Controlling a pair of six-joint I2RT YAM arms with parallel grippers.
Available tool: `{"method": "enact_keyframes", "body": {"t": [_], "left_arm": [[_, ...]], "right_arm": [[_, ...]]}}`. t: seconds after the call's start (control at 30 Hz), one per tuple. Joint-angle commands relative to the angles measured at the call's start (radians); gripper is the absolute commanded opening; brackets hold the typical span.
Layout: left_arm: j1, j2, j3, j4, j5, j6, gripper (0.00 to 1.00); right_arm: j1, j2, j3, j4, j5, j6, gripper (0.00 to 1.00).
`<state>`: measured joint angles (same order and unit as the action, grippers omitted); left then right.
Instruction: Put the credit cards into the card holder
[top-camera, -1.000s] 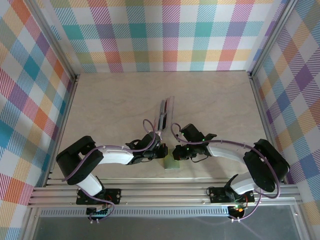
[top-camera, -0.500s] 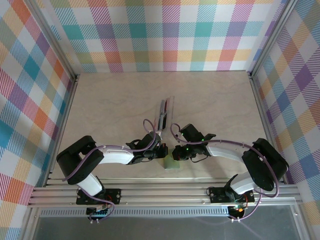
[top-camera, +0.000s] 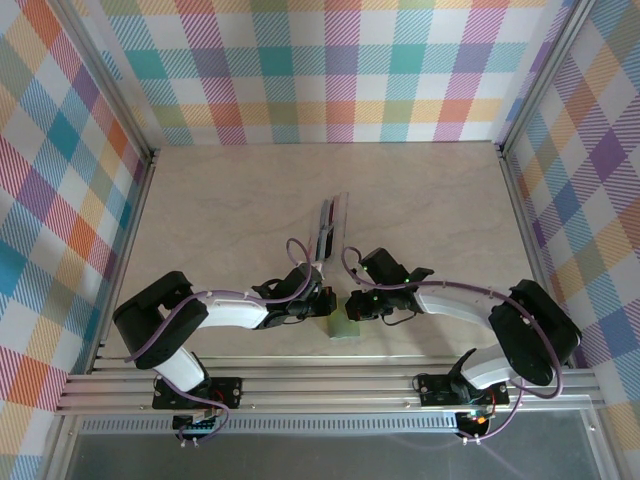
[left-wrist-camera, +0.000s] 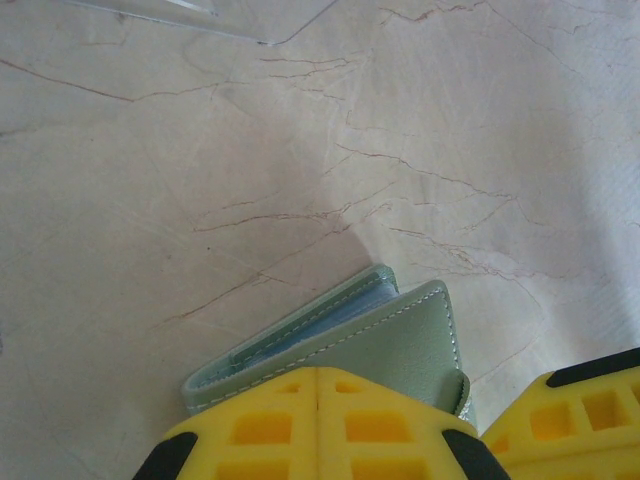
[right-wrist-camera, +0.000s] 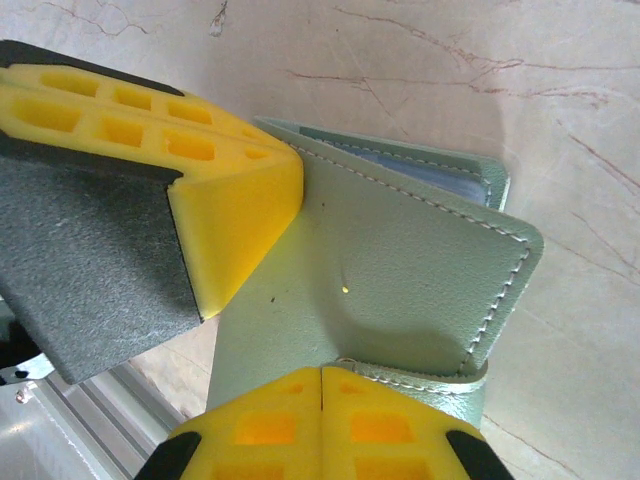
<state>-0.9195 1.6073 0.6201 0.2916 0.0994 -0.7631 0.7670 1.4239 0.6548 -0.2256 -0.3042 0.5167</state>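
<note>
I see both arms folded inward over the wallet (top-camera: 343, 328) at the table's (top-camera: 220, 220) six o'clock. Left claw (left-wrist-camera: 318, 372) and right claw (right-wrist-camera: 321, 370) are closed, tips touching it.

open across far table (top-camera: 220, 200), either side of clear tray (top-camera: 328, 228). blocked front centre by card holder (top-camera: 343, 327), with left gripper (left-wrist-camera: 318, 390) and right gripper (right-wrist-camera: 321, 390) meeting over it. hemmed by plaid walls (top-camera: 330, 70).
</note>
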Motion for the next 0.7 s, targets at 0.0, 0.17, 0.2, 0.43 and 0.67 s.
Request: {"method": "enact_keyframes", "body": {"t": [0.0, 0.17, 0.2, 0.43, 0.67], "left_arm": [[-0.024, 0.034, 0.004, -0.037, -0.005, -0.006, 0.00], [-0.024, 0.034, 0.006, -0.037, -0.004, -0.004, 0.00], [-0.024, 0.036, 0.006, -0.037, -0.004, -0.005, 0.00], [-0.024, 0.034, 0.004, -0.035, -0.006, -0.006, 0.00], [-0.025, 0.033, 0.010, -0.041, -0.007, -0.004, 0.00]], "right_arm": [[0.008, 0.005, 0.029, -0.006, -0.004, 0.011, 0.00], [0.008, 0.032, 0.041, 0.001, 0.001, 0.014, 0.00], [0.008, 0.035, 0.043, 0.004, 0.002, 0.014, 0.00], [0.007, 0.056, 0.063, -0.014, 0.018, 0.010, 0.00], [0.017, 0.067, 0.044, -0.030, 0.055, 0.005, 0.00]]}}
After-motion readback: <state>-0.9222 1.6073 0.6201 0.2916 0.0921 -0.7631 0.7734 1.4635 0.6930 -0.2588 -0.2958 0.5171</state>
